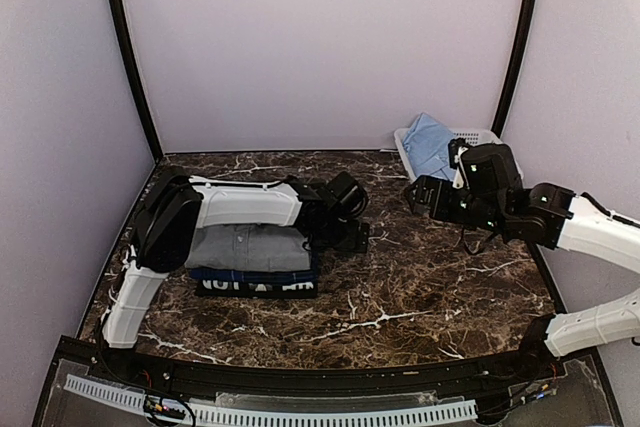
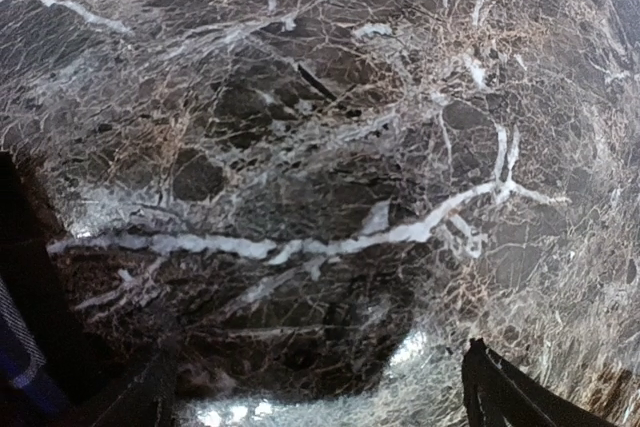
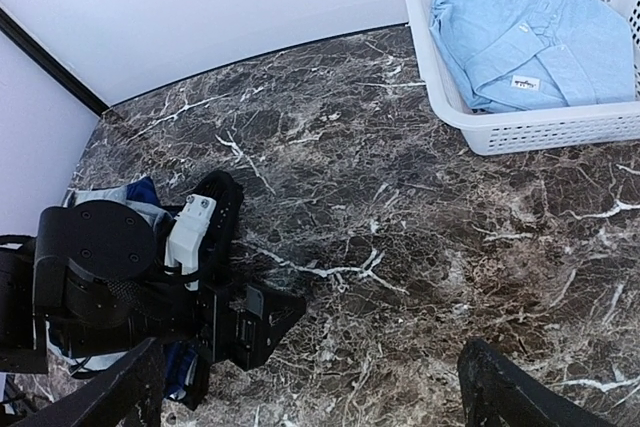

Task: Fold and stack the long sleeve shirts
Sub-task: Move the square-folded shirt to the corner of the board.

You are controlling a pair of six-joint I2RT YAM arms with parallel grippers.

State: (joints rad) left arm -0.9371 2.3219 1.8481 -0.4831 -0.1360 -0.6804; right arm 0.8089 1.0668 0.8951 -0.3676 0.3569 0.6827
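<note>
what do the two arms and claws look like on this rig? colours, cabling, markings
Both match: white shells on the long links, black joint housings; see left arm and right arm. Left claw and right claw are all black, with flat angular fingers. A thin black cable loops under the right wrist. No readable markings.

Dark marble table closed in by pale lilac walls.
Brown-black top, glossy, streaked all over with white veins, with a soft patch of glare near the lower edge of the left wrist view. Plain back wall behind, left wall and right wall at the sides, all evenly lit. Thin black posts curving up from both far corners. White slotted strip along the near edge.
</note>
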